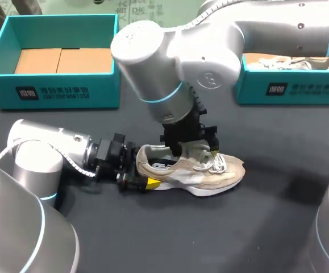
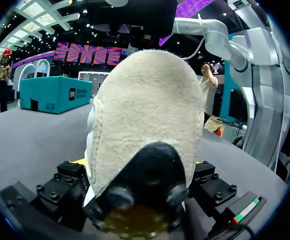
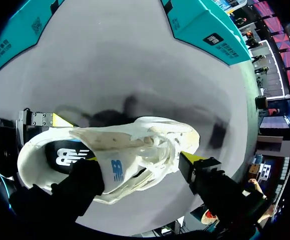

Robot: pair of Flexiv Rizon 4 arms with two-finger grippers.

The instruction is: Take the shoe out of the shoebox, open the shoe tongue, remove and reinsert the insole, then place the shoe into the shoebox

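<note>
Shoe (image 1: 198, 173) mid-table, well clear of both shoeboxes (image 1: 62, 94); heel clamped in left gripper (image 2: 145, 190); right gripper (image 1: 194, 151) over tongue (image 3: 115, 167) (grip unclear).

**Item: twin-arm robot.**
- L arm (image 1: 42, 151): silver-grey cyl. links, rounded caps, thin cyan ring (image 1: 49, 196) at jt. Pale cable (image 1: 76, 164) runs ext. along forearm to black wrist unit (image 1: 114, 152).
- R arm (image 1: 209, 54): same silver finish, fat barrel links, cyan band (image 1: 159, 96), embossed round mark (image 1: 208, 78) on elbow housing.
- L jaws: black blocky mounts w/ socket-head screws (image 2: 59, 189), silver screwed bracket (image 3: 37, 119), red/green/white striped tag (image 2: 245, 212), yellow tip (image 1: 151, 182).
- R jaws: black fingers (image 3: 79, 185), yellow end (image 3: 191, 159).
</note>
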